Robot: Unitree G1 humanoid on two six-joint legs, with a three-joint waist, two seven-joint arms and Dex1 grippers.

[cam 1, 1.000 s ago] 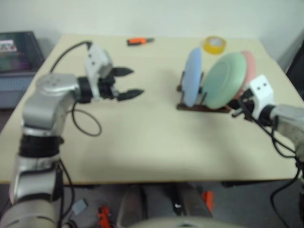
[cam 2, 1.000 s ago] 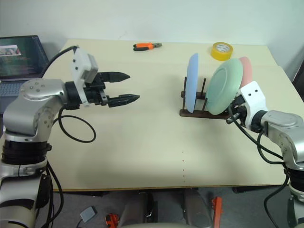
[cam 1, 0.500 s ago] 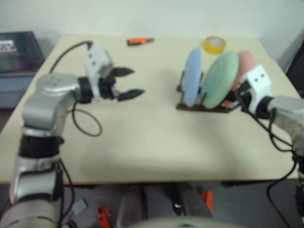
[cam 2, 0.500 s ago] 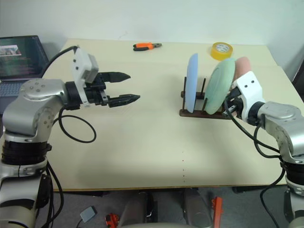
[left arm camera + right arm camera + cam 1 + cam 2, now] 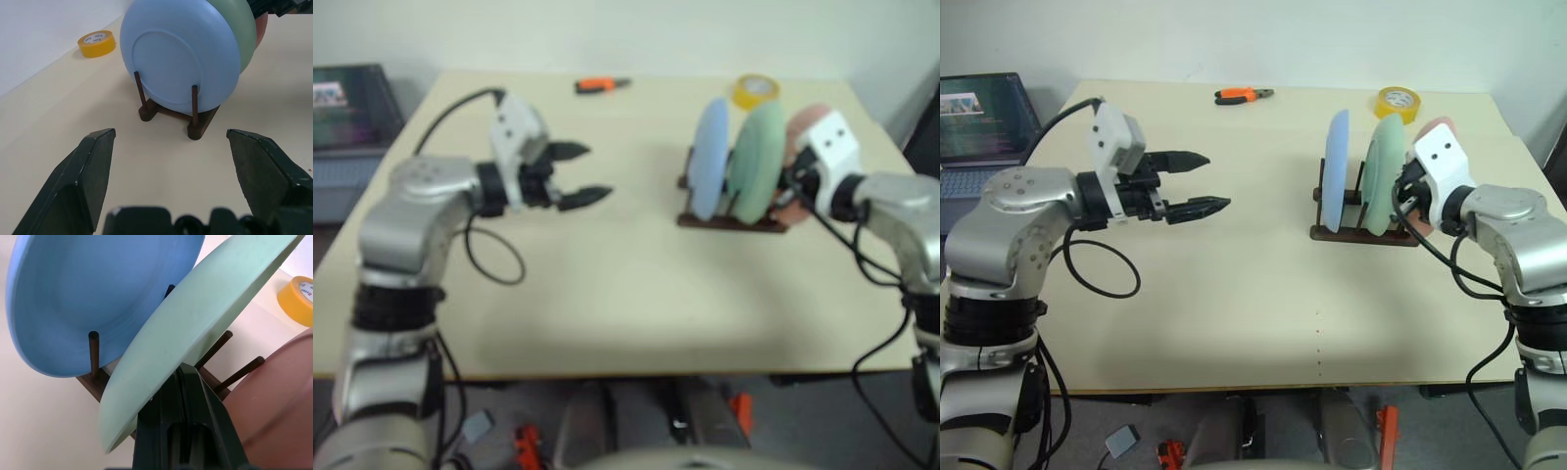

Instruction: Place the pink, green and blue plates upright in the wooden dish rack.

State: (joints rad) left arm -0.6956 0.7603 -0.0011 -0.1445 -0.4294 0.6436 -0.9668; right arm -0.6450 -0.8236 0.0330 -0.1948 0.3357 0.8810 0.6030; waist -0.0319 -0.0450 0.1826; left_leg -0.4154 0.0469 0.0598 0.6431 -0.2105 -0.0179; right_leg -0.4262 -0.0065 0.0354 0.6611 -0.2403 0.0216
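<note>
Standing upright in rack [image 5: 1363,233]: blue [image 5: 1336,168], green [image 5: 1381,173], pink plates [image 5: 1433,127].

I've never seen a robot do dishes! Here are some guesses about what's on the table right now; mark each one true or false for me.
1. The blue plate stands in the wooden dish rack. True.
2. The green plate lies flat on the table. False: it stands in the rack, beside the blue plate.
3. The left claw is open and holds nothing. True.
4. The yellow tape roll sits inside the rack. False: it lies on the table behind the rack.
5. The orange pliers lie near the table's far edge. True.
</note>
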